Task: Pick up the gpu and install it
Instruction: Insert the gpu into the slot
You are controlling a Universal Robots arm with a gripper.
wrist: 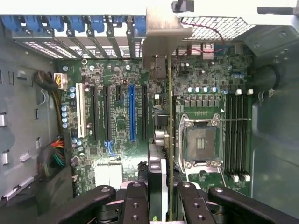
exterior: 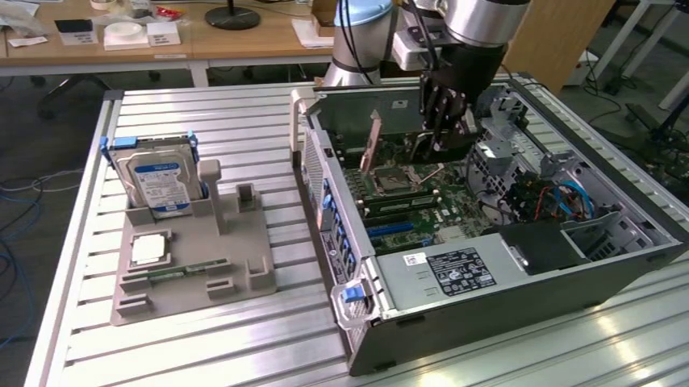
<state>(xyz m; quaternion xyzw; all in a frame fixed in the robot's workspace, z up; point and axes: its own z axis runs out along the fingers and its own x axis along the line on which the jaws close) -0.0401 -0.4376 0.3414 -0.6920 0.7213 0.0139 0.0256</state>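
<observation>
Currently I log: gripper [wrist: 163, 198] clamped on the gpu [wrist: 170, 121], held edge-on. Card hangs above the motherboard [wrist: 121, 116] inside the open case [exterior: 603, 258].

Robotics lab — slotted aluminium bench [exterior: 215, 113], wooden desks [exterior: 215, 44] behind.

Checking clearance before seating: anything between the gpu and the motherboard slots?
Nothing visible. The pincer holds the gpu edge-on over the motherboard; its bracket is off to the CPU side of the case's rear slot openings. The expansion slots beneath look bare; the card's edge is not seated yet.
</observation>
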